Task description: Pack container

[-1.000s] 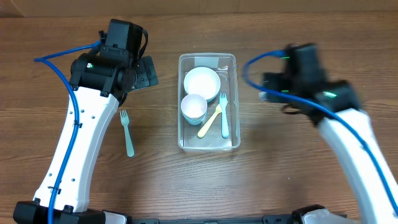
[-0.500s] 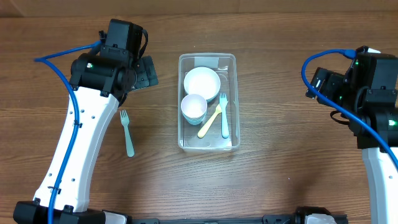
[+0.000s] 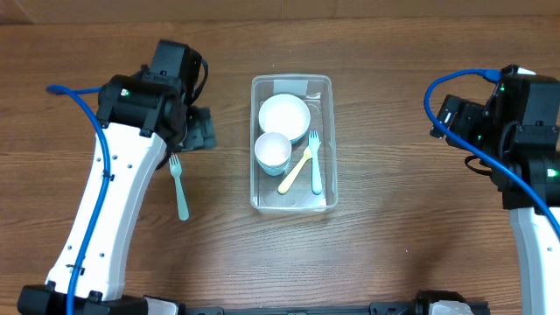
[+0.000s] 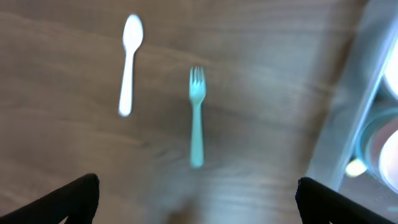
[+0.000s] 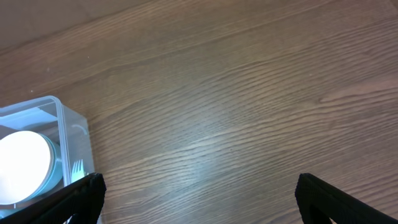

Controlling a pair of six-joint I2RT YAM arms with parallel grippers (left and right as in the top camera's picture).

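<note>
The clear container stands mid-table. It holds a white bowl nested in a teal one, a white cup, a yellow spoon and a light-blue fork. A teal fork lies on the wood to its left. My left gripper hovers open well above that teal fork, with a white spoon beside it; this view is blurred. My right gripper is open over bare wood, right of the container's corner.
The left arm's white link hides the white spoon from overhead. The right arm stands at the table's right edge, well apart from the container. Brown wood surrounds the tub.
The right arm pulled back from beside the container to the far right, then stayed still. The left gripper shifted slightly nearer and leftward, over the teal fork's tines.
</note>
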